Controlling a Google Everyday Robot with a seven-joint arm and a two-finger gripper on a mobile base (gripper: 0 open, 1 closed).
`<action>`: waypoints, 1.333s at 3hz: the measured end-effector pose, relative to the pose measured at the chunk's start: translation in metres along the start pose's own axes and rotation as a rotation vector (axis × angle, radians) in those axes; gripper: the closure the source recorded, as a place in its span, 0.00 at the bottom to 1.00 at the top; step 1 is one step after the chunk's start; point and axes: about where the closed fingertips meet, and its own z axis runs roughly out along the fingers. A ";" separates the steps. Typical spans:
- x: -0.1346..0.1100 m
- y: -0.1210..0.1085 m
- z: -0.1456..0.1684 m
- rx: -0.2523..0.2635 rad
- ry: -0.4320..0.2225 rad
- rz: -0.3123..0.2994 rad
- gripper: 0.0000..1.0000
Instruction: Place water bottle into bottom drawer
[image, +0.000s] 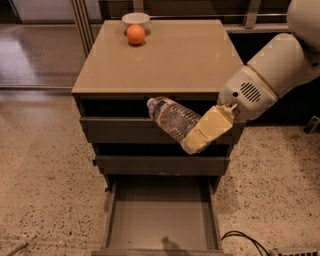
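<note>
The gripper (199, 136), clamped shut on the bottle (169, 116), holds it tilted in the air before the upper drawers, likely so it can lower into the open bottom drawer (160, 220).

The tool (196, 140), above the front-cropped bottom drawer (160, 220), hides one end of the water bottle (169, 117).

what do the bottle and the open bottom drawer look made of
Water bottle: clear thin plastic, glossy; see-through, ribbed body. Bottom drawer: probably painted metal or laminate; matte grey, flat floor, thin walls. The claw grips the bottle in the air, higher than the drawer.
</note>
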 end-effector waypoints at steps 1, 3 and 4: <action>0.031 -0.031 0.039 -0.110 0.021 -0.063 1.00; 0.077 -0.079 0.103 0.127 0.109 -0.002 1.00; 0.086 -0.089 0.113 0.192 0.106 0.034 1.00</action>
